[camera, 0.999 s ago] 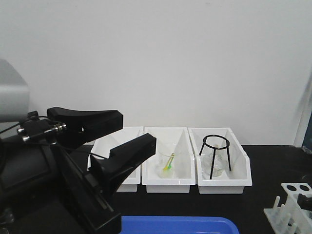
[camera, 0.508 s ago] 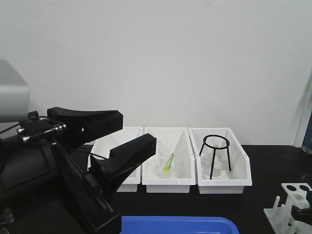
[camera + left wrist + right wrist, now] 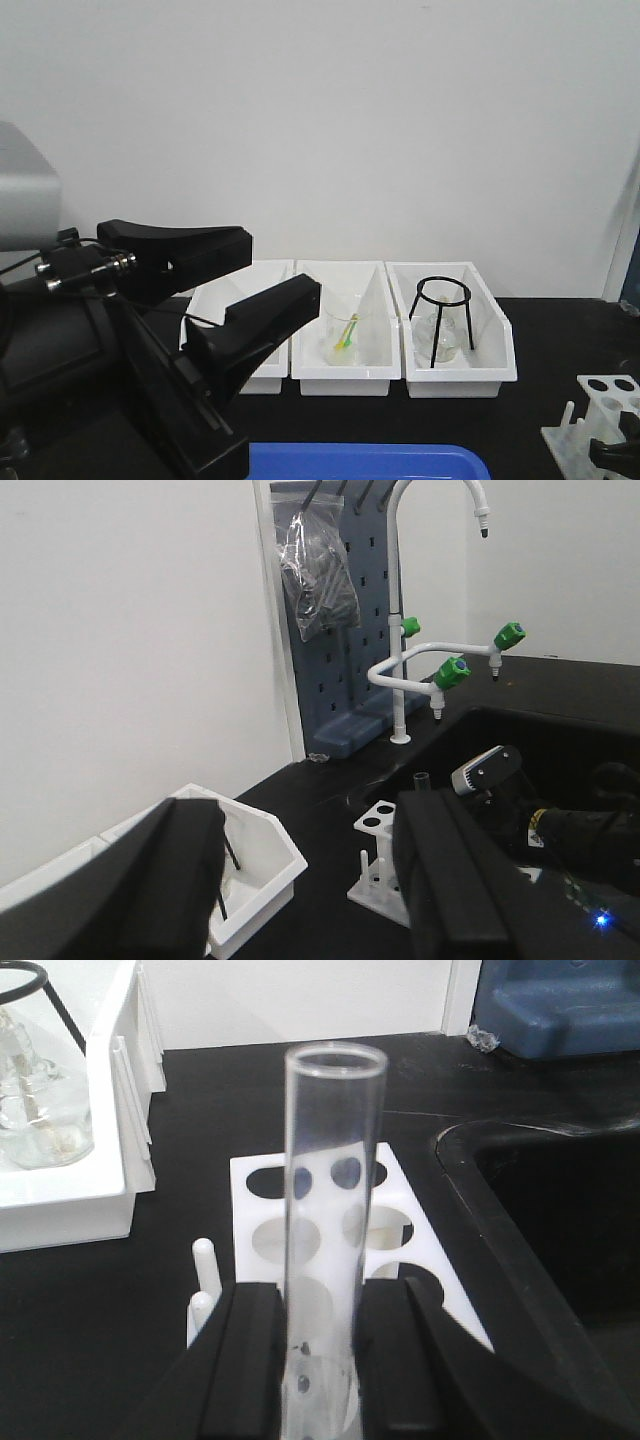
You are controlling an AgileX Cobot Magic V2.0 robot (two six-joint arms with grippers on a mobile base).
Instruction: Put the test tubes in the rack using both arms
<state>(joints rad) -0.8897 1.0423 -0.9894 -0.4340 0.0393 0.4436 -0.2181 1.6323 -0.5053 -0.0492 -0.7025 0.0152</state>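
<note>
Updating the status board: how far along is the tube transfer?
Done: nothing seated; visible holes of the rack look empty. In hand: right gripper clamps one upright test tube at the rack. Left gripper is open, empty. Left: seat this tube; further tubes aren't in view.

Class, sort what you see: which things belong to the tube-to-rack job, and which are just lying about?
In the job: test tube, rack, right gripper (holding the tube), left gripper (open, empty).

Lying about: white trays, beaker, flask, wire stand, tap, blue tub.
</note>
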